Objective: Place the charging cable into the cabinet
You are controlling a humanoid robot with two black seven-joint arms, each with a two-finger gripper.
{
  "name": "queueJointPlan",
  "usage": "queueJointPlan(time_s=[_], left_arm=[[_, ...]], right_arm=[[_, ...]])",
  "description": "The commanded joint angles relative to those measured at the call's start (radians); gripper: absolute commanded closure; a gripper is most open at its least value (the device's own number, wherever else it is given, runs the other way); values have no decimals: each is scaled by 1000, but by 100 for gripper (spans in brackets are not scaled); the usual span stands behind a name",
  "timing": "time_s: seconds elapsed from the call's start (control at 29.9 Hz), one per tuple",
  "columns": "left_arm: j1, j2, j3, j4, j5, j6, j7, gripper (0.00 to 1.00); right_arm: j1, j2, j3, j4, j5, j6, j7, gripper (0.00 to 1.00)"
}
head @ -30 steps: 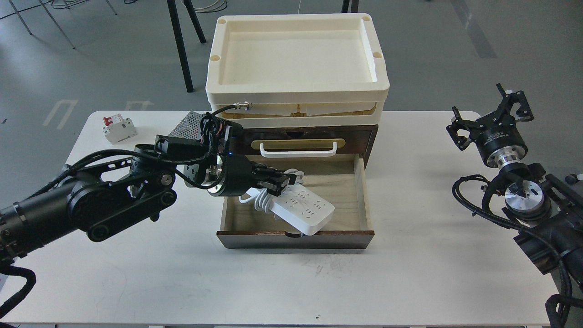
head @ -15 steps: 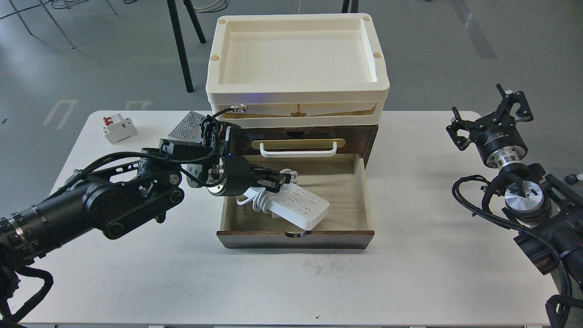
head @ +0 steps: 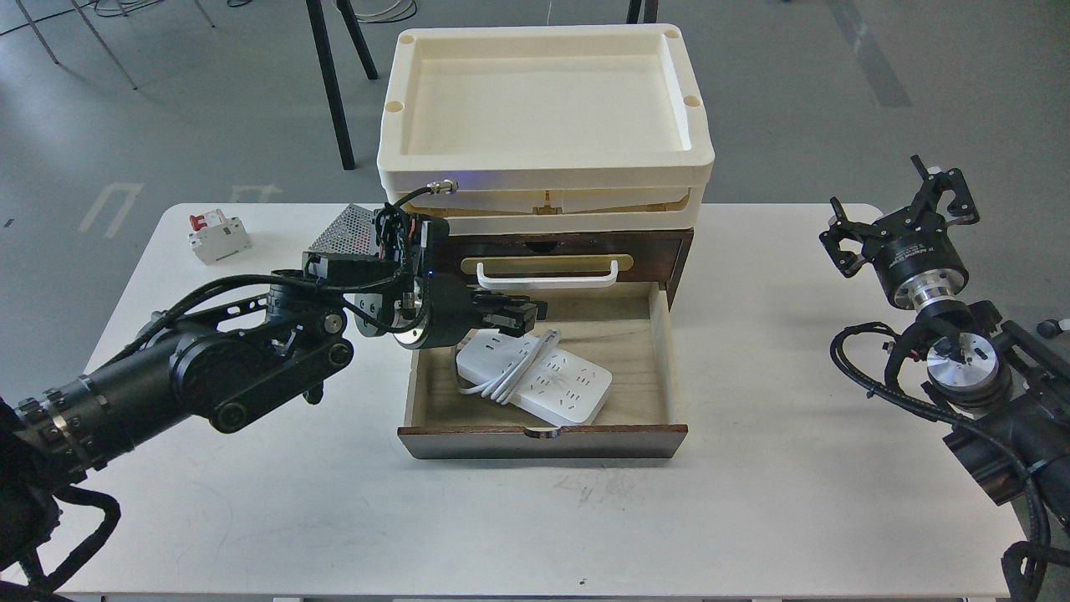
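- Inside the open drawer of the cabinet (head: 669, 251), the charging cable (head: 535, 378) lies flat on the light wood floor, skewed diagonally, with no tool on it.
- White strip, socket rows facing up; thick cord bundled across its left half.
- My left tool (head: 525, 313) hovers just above the strip's rear end, grasping nothing; finger gap unreadable, cannot tell.
- My right tool (head: 903, 221) is parked well apart over the tabletop (head: 752, 502), spread wide, idle.
- Judgement: drawer needs closing.

White charging cable (head: 547, 380), dark-brown cabinet (head: 669, 251) with light wood drawer, cream trays (head: 543, 171), black arms.
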Motion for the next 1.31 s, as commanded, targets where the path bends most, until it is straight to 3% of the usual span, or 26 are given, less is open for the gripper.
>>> queueJointPlan(time_s=[0.0,0.2,0.3,0.5,0.7,0.9,1.11,1.27], left_arm=[[-1,11,-51,-38,-133,10,-12,7],[-1,42,-239,-184,-453,-14,-45,1],[-3,40,-373,-188,-587,-66,-72,1],[-3,43,-638,-167,-881,-66,-59,1],[0,104,-764,-21,-1237,-66,-49,1],[63,169,-804,190,-1476,-66,-47,1],[147,149,-801,423,-1623,-66,-46,1],[255,108,-803,459,-1689,-66,-44,1]], right_arm=[[0,0,0,0,0,-1,0,0],[0,-1,0,2,0,1,0,0],[0,0,0,2,0,1,-2,0],[2,-1,0,0,0,1,-2,0],[2,-1,0,0,0,1,-2,0],[6,0,15,-1,2,1,0,0],[8,0,18,-2,2,-1,0,0],[9,-3,18,-3,3,-3,-8,0]])
